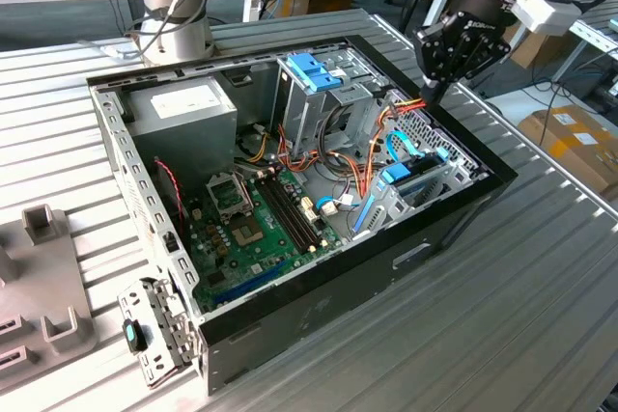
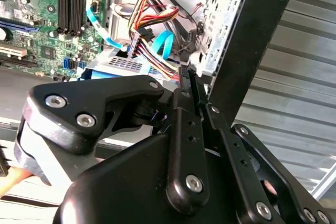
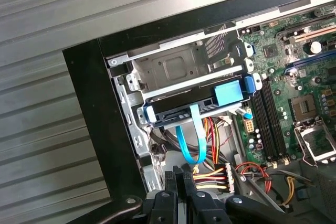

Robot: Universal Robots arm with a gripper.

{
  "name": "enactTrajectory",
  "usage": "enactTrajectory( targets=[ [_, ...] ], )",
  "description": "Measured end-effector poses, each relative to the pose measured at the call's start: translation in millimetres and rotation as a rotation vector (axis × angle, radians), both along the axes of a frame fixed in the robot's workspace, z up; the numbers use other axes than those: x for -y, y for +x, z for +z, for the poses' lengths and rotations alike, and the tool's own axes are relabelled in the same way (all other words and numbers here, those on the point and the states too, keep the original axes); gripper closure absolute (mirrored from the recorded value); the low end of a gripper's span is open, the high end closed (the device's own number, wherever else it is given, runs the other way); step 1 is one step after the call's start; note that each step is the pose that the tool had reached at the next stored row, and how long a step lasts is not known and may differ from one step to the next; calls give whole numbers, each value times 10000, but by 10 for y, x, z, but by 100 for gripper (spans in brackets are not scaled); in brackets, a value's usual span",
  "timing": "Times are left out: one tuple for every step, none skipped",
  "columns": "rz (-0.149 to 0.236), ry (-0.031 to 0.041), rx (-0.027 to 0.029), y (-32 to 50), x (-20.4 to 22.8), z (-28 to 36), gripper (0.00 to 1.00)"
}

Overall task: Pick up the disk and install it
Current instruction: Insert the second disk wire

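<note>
The disk (image 3: pixel 194 107) stands on edge in the lower drive bay at the front corner of the open computer case (image 1: pixel 454 214). A light-blue carrier rail frames it, and a blue ribbon cable loops from its edge. In the exterior view the disk (image 1: pixel 406 178) sits low by the case's wall on the exterior view's right, and the second wrist view shows its pale top (image 2: pixel 126 65). My gripper (image 1: pixel 432 94) hovers above the case's rim, over the bundle of cables beside the disk. Its black fingers (image 3: pixel 178 182) are closed on some of the cables, as the fingertips (image 2: pixel 190 82) in the second wrist view also show.
A tall metal drive cage with a blue latch (image 1: pixel 314 69) stands mid-case. The motherboard (image 1: pixel 251 229) and the power supply (image 1: pixel 183 108) fill the rest of the case. Red, yellow and orange cables (image 3: pixel 210 174) run just below my fingers. Grey fixtures (image 1: pixel 43 277) sit on the ribbed table at the exterior view's left.
</note>
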State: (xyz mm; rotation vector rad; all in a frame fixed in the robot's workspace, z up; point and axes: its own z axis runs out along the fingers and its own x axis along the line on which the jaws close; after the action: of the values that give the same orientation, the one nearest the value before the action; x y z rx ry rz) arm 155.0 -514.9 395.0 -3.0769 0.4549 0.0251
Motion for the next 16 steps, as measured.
enactTrajectory(
  targets=[
    [0, 0, 0, -23, 0, 0, 84],
    [0, -1, 1, -42, 0, 0, 84],
    [0, -1, 0, -54, 0, 0, 84],
    [0, 0, 0, -62, 0, 0, 84],
    [0, 0, 0, -68, 1, 0, 84],
    [1, 0, 0, -68, 1, 0, 84],
    [2, -1, 0, -69, 0, 0, 84],
    [1, -1, 0, -69, 0, 0, 84],
    [1, -1, 0, -69, 0, 0, 84],
    [1, -1, 0, -70, 0, 0, 84],
    [0, -1, 0, -70, 0, 0, 84],
    [-11, -1, -1, -70, 0, 0, 84],
    [-32, -1, 0, -70, 0, 0, 84],
    [-63, -1, 0, -70, 0, 0, 84],
    [-132, -1, 0, -70, 0, 0, 84],
    [-206, 0, 0, -70, 0, 0, 84]
  ],
)
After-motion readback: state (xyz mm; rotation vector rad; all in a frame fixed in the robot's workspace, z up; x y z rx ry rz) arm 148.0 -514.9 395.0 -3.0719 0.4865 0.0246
